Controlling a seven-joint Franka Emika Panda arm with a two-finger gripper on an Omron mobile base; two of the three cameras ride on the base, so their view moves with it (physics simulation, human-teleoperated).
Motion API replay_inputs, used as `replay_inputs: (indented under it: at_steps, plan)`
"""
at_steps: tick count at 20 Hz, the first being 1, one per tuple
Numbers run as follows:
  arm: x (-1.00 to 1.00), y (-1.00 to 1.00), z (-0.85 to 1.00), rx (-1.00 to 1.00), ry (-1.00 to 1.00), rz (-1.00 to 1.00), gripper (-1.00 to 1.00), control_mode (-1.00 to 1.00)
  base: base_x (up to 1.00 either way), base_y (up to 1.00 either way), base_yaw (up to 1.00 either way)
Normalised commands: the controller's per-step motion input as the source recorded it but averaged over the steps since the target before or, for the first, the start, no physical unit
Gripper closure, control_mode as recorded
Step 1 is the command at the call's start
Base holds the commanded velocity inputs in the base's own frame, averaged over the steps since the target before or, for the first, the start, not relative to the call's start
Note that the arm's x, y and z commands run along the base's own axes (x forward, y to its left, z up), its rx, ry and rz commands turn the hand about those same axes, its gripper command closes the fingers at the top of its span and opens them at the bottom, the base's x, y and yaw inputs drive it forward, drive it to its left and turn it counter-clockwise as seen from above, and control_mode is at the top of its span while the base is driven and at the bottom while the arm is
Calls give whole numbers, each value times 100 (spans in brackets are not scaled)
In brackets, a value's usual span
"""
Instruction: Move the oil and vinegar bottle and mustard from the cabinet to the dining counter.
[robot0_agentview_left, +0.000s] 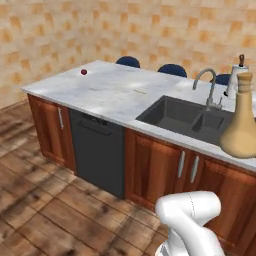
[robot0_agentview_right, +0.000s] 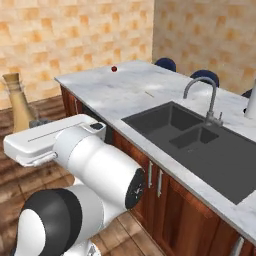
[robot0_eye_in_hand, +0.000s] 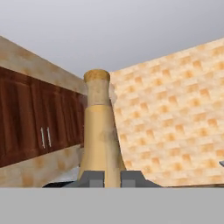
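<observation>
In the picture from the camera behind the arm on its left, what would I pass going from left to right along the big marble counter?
Small red ball → dark grey dishwasher front under the counter → dark double-basin sink → curved silver faucet → tan flask-shaped oil and vinegar bottle at the right edge.

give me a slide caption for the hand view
Fingers shut on the tan bottle, held upright before a tiled wall and dark wood cabinets.

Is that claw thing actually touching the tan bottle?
Touching. In the hand view both dark fingers press against the oil and vinegar bottle, with the gripper shut around it.
</observation>
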Motion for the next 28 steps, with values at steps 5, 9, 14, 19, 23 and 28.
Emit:
replay_inputs:
  at_steps: [5,9,14,19,23,28]
  plan:
    - [0,0,0,0,0,0,100,100,57,100,-33]
    - [0,0,0,0,0,0,100,100,78,100,-30]
    - [0,0,0,0,0,0,100,100,71,100,-27]
    - [0,0,0,0,0,0,100,100,70,95,-26]
    - [0,0,0,0,0,0,100,100,74,92,-26]
    - [0,0,0,0,0,0,100,100,84,75,-26]
